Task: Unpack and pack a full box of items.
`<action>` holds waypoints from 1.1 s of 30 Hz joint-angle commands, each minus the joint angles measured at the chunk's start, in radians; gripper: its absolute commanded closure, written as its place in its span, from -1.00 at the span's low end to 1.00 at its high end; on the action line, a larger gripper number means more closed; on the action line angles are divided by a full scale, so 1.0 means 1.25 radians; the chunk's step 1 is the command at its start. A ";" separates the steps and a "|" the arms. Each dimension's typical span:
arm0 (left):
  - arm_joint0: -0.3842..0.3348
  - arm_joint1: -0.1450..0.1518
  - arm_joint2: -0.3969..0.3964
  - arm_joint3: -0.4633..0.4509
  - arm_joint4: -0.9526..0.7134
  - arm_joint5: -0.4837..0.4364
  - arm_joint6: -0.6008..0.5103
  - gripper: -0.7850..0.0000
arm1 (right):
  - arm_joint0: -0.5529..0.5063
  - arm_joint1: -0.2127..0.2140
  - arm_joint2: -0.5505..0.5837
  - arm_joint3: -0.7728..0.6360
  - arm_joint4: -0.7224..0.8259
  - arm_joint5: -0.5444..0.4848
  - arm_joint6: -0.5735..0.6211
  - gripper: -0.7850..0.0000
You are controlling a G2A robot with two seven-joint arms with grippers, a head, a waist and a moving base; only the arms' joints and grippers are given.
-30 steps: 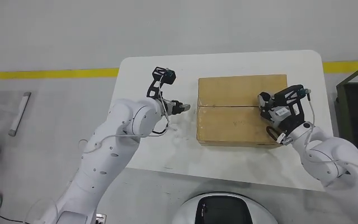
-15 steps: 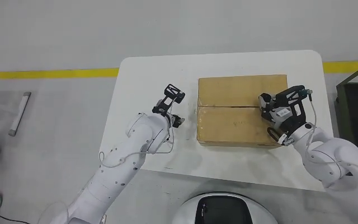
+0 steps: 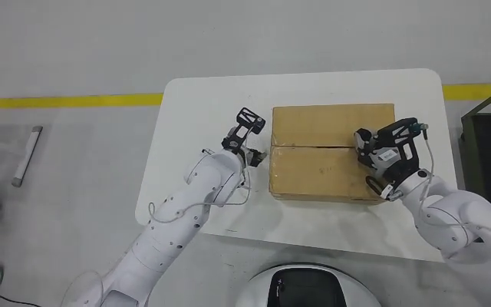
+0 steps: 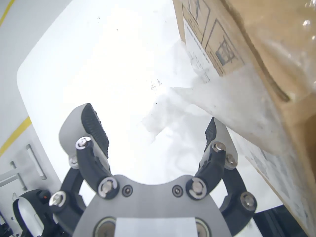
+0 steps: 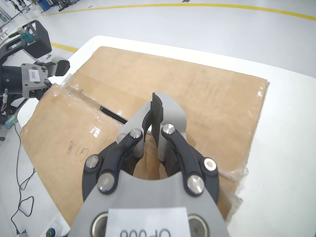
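A closed cardboard box point(image 3: 330, 150) lies on the white table point(image 3: 199, 107), its two top flaps meeting in a taped seam point(image 3: 330, 144). My left gripper point(image 3: 257, 156) is open, close beside the box's left end point(image 4: 246, 25); its fingers point(image 4: 95, 127) hold nothing. A loose strip of clear tape point(image 4: 222, 99) hangs from that end, just ahead of the left gripper point(image 4: 150, 122). My right gripper point(image 3: 360, 147) is shut over the box top point(image 5: 197, 87) at the right end of the seam. The right gripper point(image 5: 154, 107) has its fingers pressed together. The left gripper point(image 5: 60, 67) shows beyond the box's far end.
A yellow line point(image 3: 77, 100) runs across the grey floor behind the table. A dark frame point(image 3: 477, 138) stands off the table's right edge. A grey bar point(image 3: 25, 153) lies on the floor to the left. Bare tabletop lies left of and behind the box.
My left arm has swung in and its open gripper has come closer to the box's left end. The right gripper and the box have stayed put.
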 commanded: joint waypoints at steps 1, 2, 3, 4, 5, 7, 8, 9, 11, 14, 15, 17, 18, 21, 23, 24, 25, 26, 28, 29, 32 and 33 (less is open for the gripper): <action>0.002 -0.002 -0.014 -0.004 -0.003 0.006 0.017 -1.00 | 0.000 -0.002 0.000 0.001 -0.001 -0.001 0.001 1.00; 0.005 -0.002 -0.022 -0.005 -0.007 0.011 0.023 -1.00 | 0.000 -0.003 0.000 0.001 -0.001 -0.001 0.001 1.00; 0.007 -0.003 -0.033 -0.008 -0.014 0.018 0.030 -1.00 | 0.000 -0.004 0.001 0.001 -0.002 -0.002 0.002 1.00; 0.010 -0.003 -0.042 -0.013 -0.018 0.020 0.036 -1.00 | 0.001 -0.004 0.001 0.000 -0.003 -0.002 0.002 1.00; 0.012 -0.003 -0.050 -0.019 -0.019 0.019 0.039 -1.00 | 0.001 -0.005 0.001 0.001 -0.005 -0.003 0.002 1.00; 0.016 -0.002 -0.062 -0.036 -0.010 0.015 0.039 -1.00 | 0.000 -0.007 0.002 0.001 -0.007 -0.003 0.004 1.00; 0.019 -0.001 -0.069 -0.044 -0.007 0.015 0.035 -1.00 | 0.000 -0.008 0.003 0.001 -0.007 -0.003 0.005 1.00; 0.023 -0.001 -0.075 -0.053 -0.007 0.014 0.031 -1.00 | 0.000 -0.009 0.004 0.001 -0.007 -0.003 0.005 1.00; 0.033 -0.001 -0.090 -0.071 -0.022 0.015 0.033 -1.00 | -0.001 -0.010 0.006 0.002 -0.006 -0.003 0.006 1.00; 0.048 -0.001 -0.105 -0.094 -0.039 0.005 0.031 -1.00 | -0.002 -0.013 0.008 0.002 -0.004 -0.006 0.009 1.00; 0.053 -0.001 -0.111 -0.100 -0.044 0.002 0.030 -1.00 | -0.003 -0.014 0.009 0.002 -0.004 -0.006 0.009 1.00; 0.065 -0.001 -0.120 -0.116 -0.055 -0.003 0.034 -1.00 | -0.003 -0.015 0.010 0.003 -0.004 -0.007 0.011 1.00; 0.073 -0.002 -0.127 -0.121 -0.070 -0.003 0.042 -1.00 | -0.004 -0.016 0.011 0.003 -0.002 -0.008 0.012 1.00; 0.083 -0.002 -0.140 -0.125 -0.076 -0.002 0.048 -1.00 | -0.005 -0.018 0.013 0.003 -0.001 -0.010 0.013 1.00; 0.080 -0.005 -0.141 -0.131 -0.070 -0.003 0.051 -1.00 | -0.007 -0.020 0.015 0.003 -0.003 -0.010 0.013 1.00; 0.075 -0.006 -0.141 -0.133 -0.067 -0.004 0.053 -1.00 | -0.008 -0.021 0.015 0.002 -0.002 -0.011 0.013 1.00; 0.071 -0.008 -0.140 -0.135 -0.065 -0.005 0.056 -1.00 | -0.009 -0.021 0.017 0.001 -0.002 -0.012 0.014 1.00; 0.065 -0.010 -0.138 -0.138 -0.062 -0.008 0.054 -1.00 | -0.010 -0.022 0.019 0.000 -0.002 -0.012 0.014 1.00; 0.054 -0.015 -0.132 -0.142 -0.057 -0.012 0.050 -1.00 | -0.011 -0.023 0.022 -0.001 0.001 -0.012 0.015 1.00; 0.048 -0.017 -0.128 -0.146 -0.056 -0.014 0.048 -1.00 | -0.012 -0.024 0.023 -0.001 0.003 -0.012 0.016 1.00; 0.034 -0.024 -0.116 -0.155 -0.049 -0.017 0.040 -1.00 | -0.017 -0.026 0.025 0.003 0.000 -0.017 0.019 1.00; 0.030 -0.027 -0.112 -0.158 -0.047 -0.017 0.035 -1.00 | -0.018 -0.027 0.024 0.005 -0.002 -0.019 0.019 1.00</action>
